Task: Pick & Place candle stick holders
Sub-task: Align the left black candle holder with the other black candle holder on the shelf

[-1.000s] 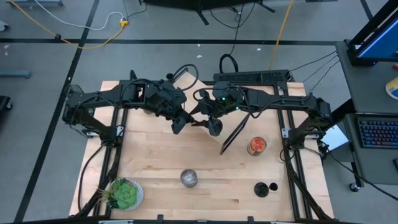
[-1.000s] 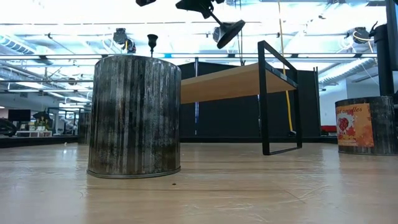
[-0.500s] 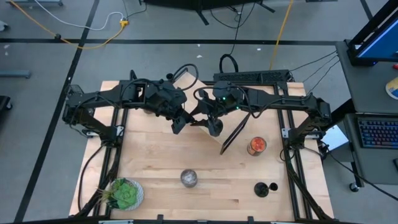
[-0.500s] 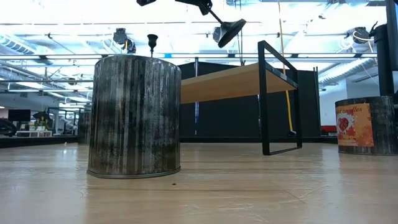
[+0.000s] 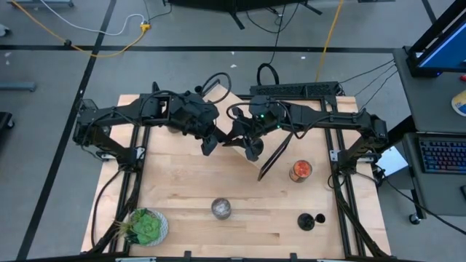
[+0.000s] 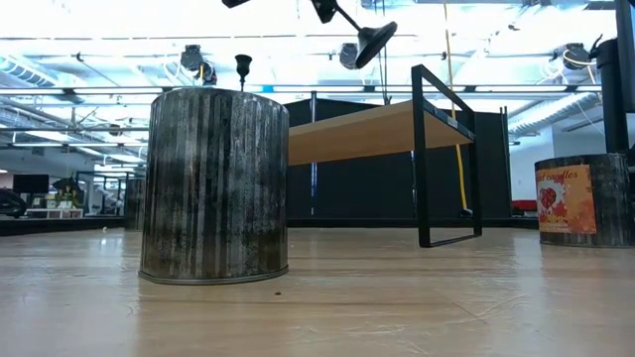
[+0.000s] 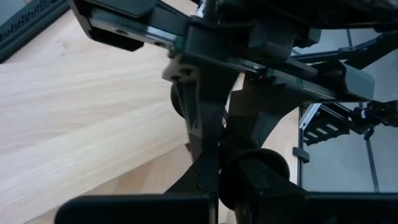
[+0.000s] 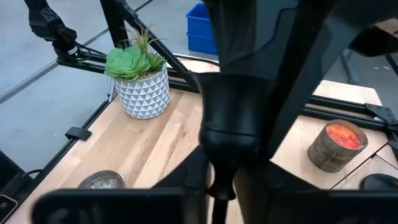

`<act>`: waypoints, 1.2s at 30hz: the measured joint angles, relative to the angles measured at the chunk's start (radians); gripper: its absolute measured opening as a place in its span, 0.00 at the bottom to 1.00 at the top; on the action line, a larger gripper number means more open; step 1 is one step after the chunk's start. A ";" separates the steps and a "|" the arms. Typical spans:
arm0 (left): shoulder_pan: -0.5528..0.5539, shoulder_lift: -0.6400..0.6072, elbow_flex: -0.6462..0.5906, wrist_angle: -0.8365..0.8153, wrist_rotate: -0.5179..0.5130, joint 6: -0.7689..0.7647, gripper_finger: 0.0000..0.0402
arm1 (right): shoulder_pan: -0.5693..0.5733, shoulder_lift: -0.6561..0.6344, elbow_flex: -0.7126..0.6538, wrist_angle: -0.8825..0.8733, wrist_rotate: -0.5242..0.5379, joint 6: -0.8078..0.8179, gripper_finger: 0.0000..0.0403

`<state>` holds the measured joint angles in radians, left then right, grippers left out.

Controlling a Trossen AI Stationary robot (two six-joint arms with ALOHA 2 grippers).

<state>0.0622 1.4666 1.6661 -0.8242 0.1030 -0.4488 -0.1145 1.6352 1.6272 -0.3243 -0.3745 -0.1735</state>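
One black candle stick holder (image 6: pixel 369 38) is in the air over the table's middle, tilted, with its round base (image 5: pixel 253 151) lower and toward the right. My right gripper (image 5: pixel 241 140) is shut on it. My left gripper (image 5: pixel 212 143) is shut right beside it, with no gap of bare table between them. Two more holders (image 5: pixel 312 220) stand on their bases near the table's near right corner. My right gripper pinches the holder's thin stem (image 8: pixel 220 186) between its two fingers, at the end away from the base. The fingers slant down from the far right and lie across the stem. The holder is lifted well clear of the table, tilted, with its base (image 6: pixel 375 40) hanging lower to the right.
A silver jar (image 5: pixel 222 209) stands near the front middle and an orange-red candle jar (image 5: pixel 300 171) at the right. A potted succulent (image 5: pixel 145 227) is at the near left corner. A black frame with a wooden board (image 5: pixel 275 154) leans just right of the grippers.
My right gripper has gone up a little and slightly toward the table's right edge with the holder. The holder's base has risen with it and stays tilted, clear of the table.
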 joint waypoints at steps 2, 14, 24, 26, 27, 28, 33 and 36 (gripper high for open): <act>-0.002 -0.001 0.000 0.002 -0.003 0.002 0.03 | 0.005 0.000 -0.001 -0.002 0.004 -0.013 0.06; -0.002 -0.002 0.000 -0.005 -0.001 -0.005 0.03 | 0.012 0.000 -0.002 0.000 0.036 -0.022 0.03; -0.003 -0.001 0.000 -0.004 -0.024 -0.002 0.09 | 0.012 0.000 -0.002 0.003 0.069 -0.024 0.03; -0.002 -0.001 0.000 0.001 -0.026 -0.001 0.09 | 0.013 0.000 -0.002 0.004 0.083 -0.025 0.03; -0.002 -0.001 0.000 0.003 -0.028 -0.001 0.09 | 0.013 0.000 -0.002 0.004 0.082 -0.025 0.03; -0.002 0.000 0.000 0.003 -0.028 0.000 0.09 | 0.013 0.000 -0.002 0.004 0.083 -0.025 0.03; -0.002 0.000 0.000 0.008 -0.027 0.006 0.12 | 0.013 0.000 -0.002 0.005 0.083 -0.025 0.03; -0.002 0.000 0.000 0.009 -0.026 0.007 0.18 | 0.012 0.000 -0.002 0.004 0.083 -0.025 0.03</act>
<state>0.0607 1.4670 1.6657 -0.8150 0.0775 -0.4418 -0.1020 1.6356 1.6257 -0.3203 -0.2916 -0.1986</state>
